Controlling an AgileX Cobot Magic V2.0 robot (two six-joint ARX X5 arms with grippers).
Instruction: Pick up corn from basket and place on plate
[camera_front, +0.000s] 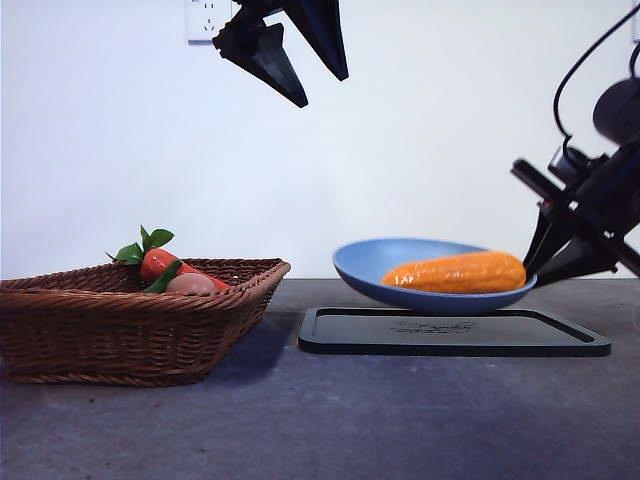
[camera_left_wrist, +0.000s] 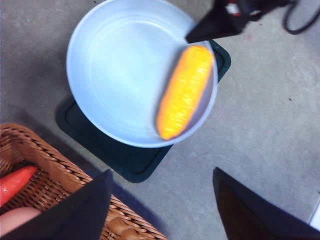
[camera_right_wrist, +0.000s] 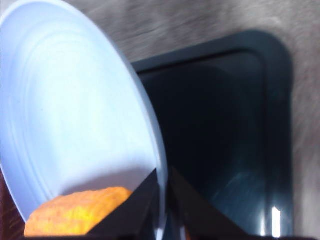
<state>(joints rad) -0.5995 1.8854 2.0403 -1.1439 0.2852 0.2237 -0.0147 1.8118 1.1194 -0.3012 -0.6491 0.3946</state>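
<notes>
Orange corn (camera_front: 456, 272) on tilted plate (camera_front: 370, 262); right pincer (camera_right_wrist: 164, 200) clamped on its rim, left pincer (camera_left_wrist: 162, 200) apart.

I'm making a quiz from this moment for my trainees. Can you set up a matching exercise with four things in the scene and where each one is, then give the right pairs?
Things:
1. corn
2. carrot
3. plate
4. left claw

Places:
A. lying in the basket, beside an egg
B. held above the black tray, tilted, its rim pinched by the right claw
C. open, high above the table, holding nothing
D. lying on the plate near its rim

Pairs: 1-D, 2-A, 3-B, 4-C
</notes>
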